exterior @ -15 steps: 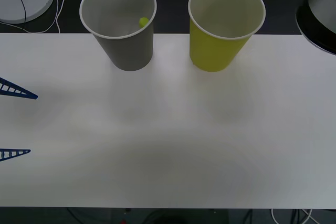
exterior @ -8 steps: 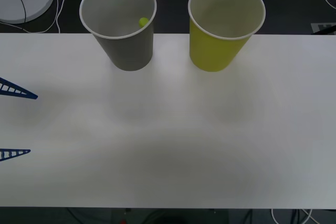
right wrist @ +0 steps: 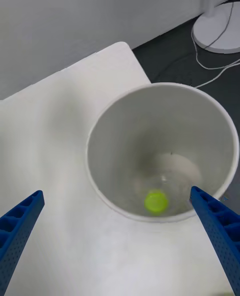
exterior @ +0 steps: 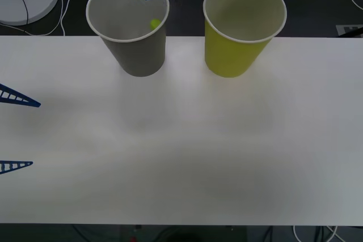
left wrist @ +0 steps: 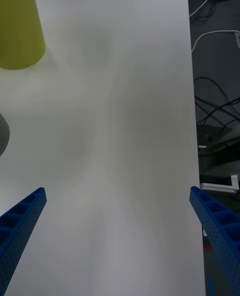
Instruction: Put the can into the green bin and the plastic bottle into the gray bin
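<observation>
Right pincer (right wrist: 120,246) hangs spread wide above the gray bin (exterior: 127,26), nothing between its fingers. The plastic bottle (right wrist: 162,188) stands down inside that bin, lime cap up, its clear body hard to make out. Green bin (exterior: 244,24) stands beside it on the white tabletop (exterior: 181,140). Left pincer (exterior: 17,131) waits at the tabletop's left edge, fingers apart, holding nothing.

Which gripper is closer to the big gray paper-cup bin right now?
Right. The right gripper hangs open directly above the gray paper-cup bin. The left gripper sits open at the table's left edge, well away.
</observation>
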You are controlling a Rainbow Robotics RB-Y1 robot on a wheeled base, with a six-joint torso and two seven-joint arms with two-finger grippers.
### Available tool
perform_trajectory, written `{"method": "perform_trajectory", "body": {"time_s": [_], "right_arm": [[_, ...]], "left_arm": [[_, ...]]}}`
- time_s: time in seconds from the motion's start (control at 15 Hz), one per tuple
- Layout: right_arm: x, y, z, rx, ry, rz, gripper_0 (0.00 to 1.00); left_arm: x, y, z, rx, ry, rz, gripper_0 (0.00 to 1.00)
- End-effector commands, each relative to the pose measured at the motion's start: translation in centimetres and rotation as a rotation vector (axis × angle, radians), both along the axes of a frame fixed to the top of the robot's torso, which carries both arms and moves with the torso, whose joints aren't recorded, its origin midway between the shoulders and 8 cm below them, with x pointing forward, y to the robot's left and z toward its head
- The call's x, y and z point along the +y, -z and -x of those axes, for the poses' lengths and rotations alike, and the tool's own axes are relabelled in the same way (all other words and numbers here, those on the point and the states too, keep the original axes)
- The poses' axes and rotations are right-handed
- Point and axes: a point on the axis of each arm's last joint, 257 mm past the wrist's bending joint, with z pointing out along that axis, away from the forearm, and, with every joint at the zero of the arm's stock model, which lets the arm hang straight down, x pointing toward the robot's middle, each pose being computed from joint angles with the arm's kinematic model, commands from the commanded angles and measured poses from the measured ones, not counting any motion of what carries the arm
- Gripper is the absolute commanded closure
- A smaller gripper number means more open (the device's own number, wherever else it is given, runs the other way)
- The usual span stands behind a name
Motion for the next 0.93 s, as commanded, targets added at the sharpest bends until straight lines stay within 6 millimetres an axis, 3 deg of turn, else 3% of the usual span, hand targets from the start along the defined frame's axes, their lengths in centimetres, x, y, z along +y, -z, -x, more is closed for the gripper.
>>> {"method": "perform_trajectory", "body": {"time_s": [0.07, 0.33, 0.67, 0.93], "right_arm": [[-3.0, 0.7, 1.6, -0.015, -0.076, -0.001, 0.00], [-6.5, 1.6, 5.0, -0.059, -0.129, 0.006, 0.00], [-10.2, 3.5, 10.6, -0.087, -0.167, -0.031, 0.00], [-13.2, 4.7, 13.3, -0.158, -0.161, -0.035, 0.00]], "left_arm": [[0.0, 0.0, 0.0, 0.000, 0.000, 0.000, 0.00], [0.0, 0.0, 0.0, 0.000, 0.000, 0.000, 0.00], [0.0, 0.0, 0.0, 0.000, 0.000, 0.000, 0.00], [0.0, 0.0, 0.0, 0.000, 0.000, 0.000, 0.00]]}}
